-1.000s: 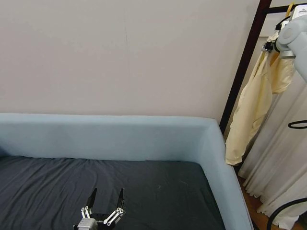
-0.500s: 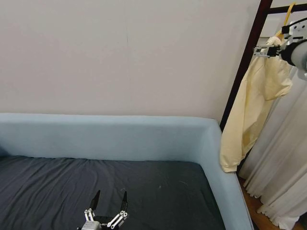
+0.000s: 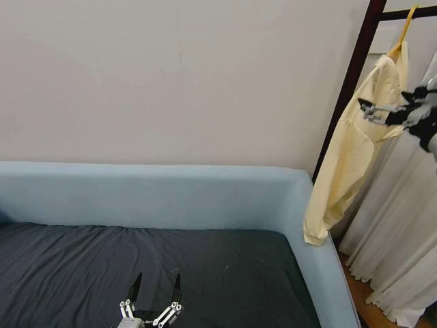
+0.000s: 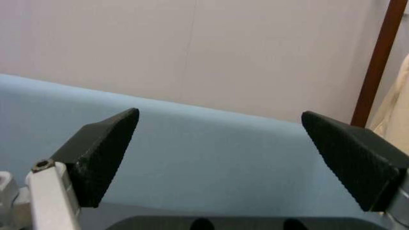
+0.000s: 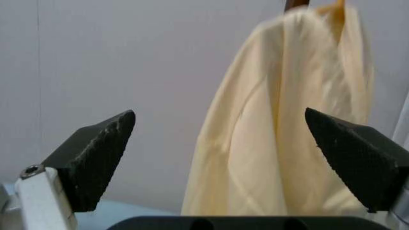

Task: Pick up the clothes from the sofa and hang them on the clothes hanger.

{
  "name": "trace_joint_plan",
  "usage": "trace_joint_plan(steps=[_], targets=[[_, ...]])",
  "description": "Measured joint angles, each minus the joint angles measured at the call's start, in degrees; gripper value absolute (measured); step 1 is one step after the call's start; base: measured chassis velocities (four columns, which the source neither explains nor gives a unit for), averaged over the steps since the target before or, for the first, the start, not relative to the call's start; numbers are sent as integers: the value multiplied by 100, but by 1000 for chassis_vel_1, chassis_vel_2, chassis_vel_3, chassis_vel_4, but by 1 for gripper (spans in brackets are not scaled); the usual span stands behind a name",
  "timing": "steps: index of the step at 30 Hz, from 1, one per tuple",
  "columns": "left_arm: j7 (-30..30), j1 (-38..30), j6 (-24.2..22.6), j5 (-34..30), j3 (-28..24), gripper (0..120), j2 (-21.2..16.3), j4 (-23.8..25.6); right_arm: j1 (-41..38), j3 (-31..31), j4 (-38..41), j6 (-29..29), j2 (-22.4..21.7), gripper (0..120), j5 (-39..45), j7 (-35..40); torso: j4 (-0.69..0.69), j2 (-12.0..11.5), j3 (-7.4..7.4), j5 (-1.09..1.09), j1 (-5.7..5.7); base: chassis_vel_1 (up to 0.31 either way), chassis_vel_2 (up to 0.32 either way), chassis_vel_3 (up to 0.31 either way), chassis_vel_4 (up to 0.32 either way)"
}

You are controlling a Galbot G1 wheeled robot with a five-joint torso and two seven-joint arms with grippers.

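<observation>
a pale yellow shirt (image 3: 355,150) hangs from a yellow hanger (image 3: 404,31) on the dark wooden clothes rack (image 3: 347,92) beside a light blue sofa (image 3: 171,198). its long axis runs nearly upright, leaning a little: the shoulders sit high at the hanger, and the hem points down and toward the sofa, ending just beside the sofa's corner. the right gripper (image 3: 367,109) is raised level with the shirt's upper half, its fingers spread wide and clamped on nothing. in the right wrist view the shirt (image 5: 281,120) shows between the two parted fingertips (image 5: 96,153), beyond them. the left gripper (image 3: 158,280) is low over the sofa's dark seat cover (image 3: 68,266), its fingers likewise apart and holding nothing, pointing toward the sofa back (image 4: 211,158). white curtains (image 3: 403,225) hang behind the rack.
</observation>
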State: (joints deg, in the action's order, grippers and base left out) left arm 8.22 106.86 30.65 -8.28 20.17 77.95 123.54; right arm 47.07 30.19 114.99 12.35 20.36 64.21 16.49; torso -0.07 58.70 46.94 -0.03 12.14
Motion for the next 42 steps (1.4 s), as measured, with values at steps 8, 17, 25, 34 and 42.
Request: trace_joint_plan(steps=[8,17,25,34,42], targets=[[-2,-87,35,-9,33,100,76,-171,3386,1908,345,-1199,1419,100,-1300,-933,-3,-1,0,3,0,0,0,0,0],[94,-148,67,-51,112,100,17,-436,5563,2378,621,-2523,3609,100,-2979,-1742,-4,0,-1,1,0,0,0,0,0],[107,-63,144,-39,167,100,-67,-548,6072,1989,581,-3382,4710,100,-3961,-1961,-1,0,0,0,0,0,0,0,0],[82,-27,239,-8,235,100,-46,-577,6195,1737,799,-3558,4896,100,-4347,-1939,-1,0,0,1,0,0,0,0,0],[-16,1,300,-49,240,100,-22,-571,6249,1507,735,-3717,5039,100,-4579,-1951,-2,0,0,2,0,0,0,0,0]])
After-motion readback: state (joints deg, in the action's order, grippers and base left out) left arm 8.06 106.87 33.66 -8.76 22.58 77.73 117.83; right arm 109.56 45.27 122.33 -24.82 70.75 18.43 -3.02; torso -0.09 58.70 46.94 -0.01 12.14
